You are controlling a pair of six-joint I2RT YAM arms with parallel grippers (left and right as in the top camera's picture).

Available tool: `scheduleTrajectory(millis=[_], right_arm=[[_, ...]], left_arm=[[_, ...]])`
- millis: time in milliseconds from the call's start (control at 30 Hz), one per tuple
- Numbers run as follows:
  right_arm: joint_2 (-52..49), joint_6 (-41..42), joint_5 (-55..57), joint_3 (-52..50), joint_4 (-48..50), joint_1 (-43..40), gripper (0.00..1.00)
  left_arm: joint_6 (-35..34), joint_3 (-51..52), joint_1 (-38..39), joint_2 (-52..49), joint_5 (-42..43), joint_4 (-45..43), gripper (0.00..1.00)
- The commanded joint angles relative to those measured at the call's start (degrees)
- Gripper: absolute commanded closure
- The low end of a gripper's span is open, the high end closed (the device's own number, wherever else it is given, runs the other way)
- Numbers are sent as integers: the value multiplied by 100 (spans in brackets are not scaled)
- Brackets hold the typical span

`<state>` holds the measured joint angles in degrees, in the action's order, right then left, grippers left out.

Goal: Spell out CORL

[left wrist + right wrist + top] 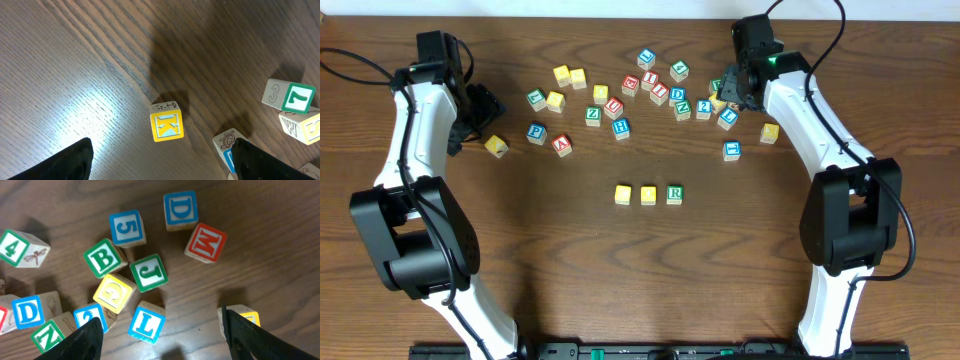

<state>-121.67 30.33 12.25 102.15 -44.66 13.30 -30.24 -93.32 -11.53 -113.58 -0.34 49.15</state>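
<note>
Three letters stand in a row mid-table: two yellow-topped cubes (623,194), then the R cube (674,194). The L cube (146,325) sits toward the table's far right corner, below the right gripper's (738,92) wide, empty jaws, apparently untouched. The left gripper (488,103) gapes empty, well apart.
</note>
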Motion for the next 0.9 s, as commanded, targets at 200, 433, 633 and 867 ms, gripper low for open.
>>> scheduleTrajectory(millis=[200,433,633,867], right_arm=[[-39,-83,-83,-28,579,-20,28],[-39,-85,-79,-28,811,-20,28],[-39,-83,-87,-28,780,-7,28],[-39,-289,-584,-28,750,-2,28]], left_arm=[[-72,-24,-2,-35,-35,28,13],[-72,-24,-2,-35,-35,28,13],[-72,-24,-2,-35,-33,28,13],[-72,-24,-2,-35,-35,28,13]])
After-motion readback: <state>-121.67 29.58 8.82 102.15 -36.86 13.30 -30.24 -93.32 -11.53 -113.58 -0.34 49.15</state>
